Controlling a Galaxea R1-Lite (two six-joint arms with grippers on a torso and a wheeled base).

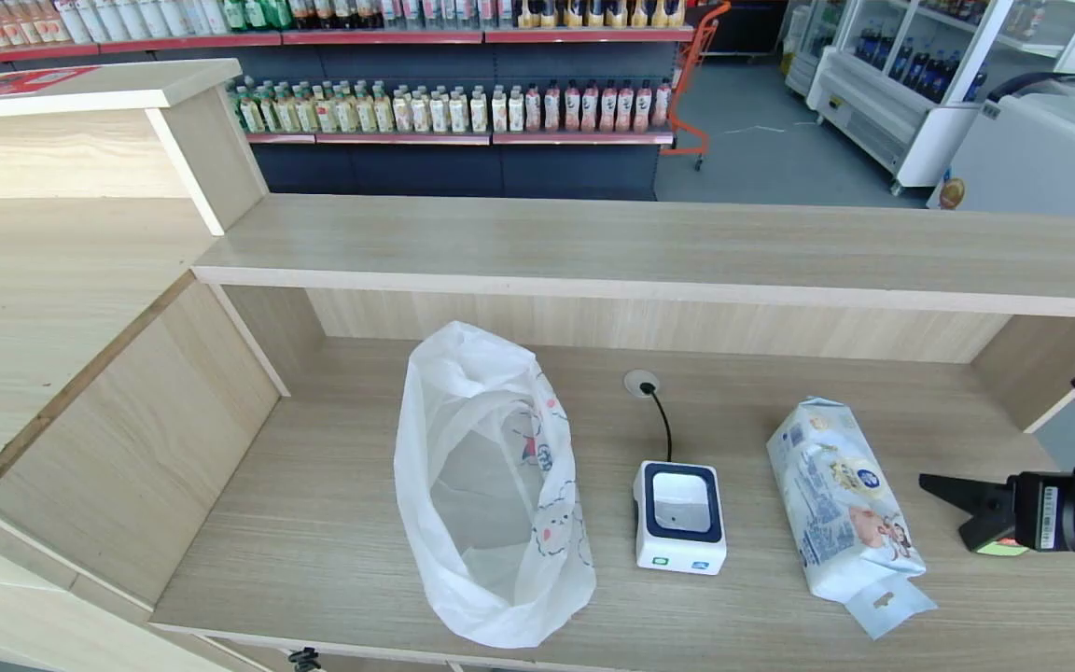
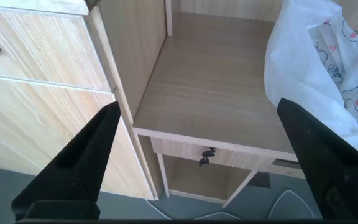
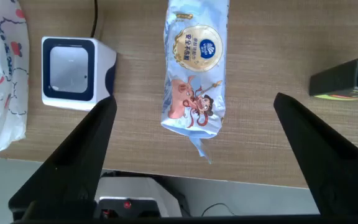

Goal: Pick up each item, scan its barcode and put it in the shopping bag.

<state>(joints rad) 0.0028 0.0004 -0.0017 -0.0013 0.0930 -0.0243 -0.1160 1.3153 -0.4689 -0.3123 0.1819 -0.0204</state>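
**Right of the scanner: packet laid lengthwise, both grippers wide**

On the wooden counter (image 1: 332,523), a white scanner (image 1: 679,515) with a dark window is set face up, and all places below are given from it. To its right, near but apart, the packet (image 1: 841,499) is laid flat with its printed face upward. Its long axis is run from the back of the counter to the front, slightly slanted. The far end is leaned toward the scanner. The near end, finished with a clear hang tab (image 1: 887,602), is pointed at the counter's front edge and away from the scanner.

Just beside the scanner's left, the white shopping bag (image 1: 491,485) is slumped with its mouth open upward, its length likewise run back to front. A black cable (image 1: 663,420) is led from the scanner's rear to a round port (image 1: 641,382) in the counter.

The right gripper (image 3: 192,101) is held to the right of the packet, clear of it, with its jaws spread wide. The left gripper (image 2: 197,104) is likewise spread wide, far to the scanner's left beyond the bag, off the counter's front left corner.

Farther right than the packet, a black part with a yellow-green label (image 1: 971,513) is seen; what it is cannot be told.
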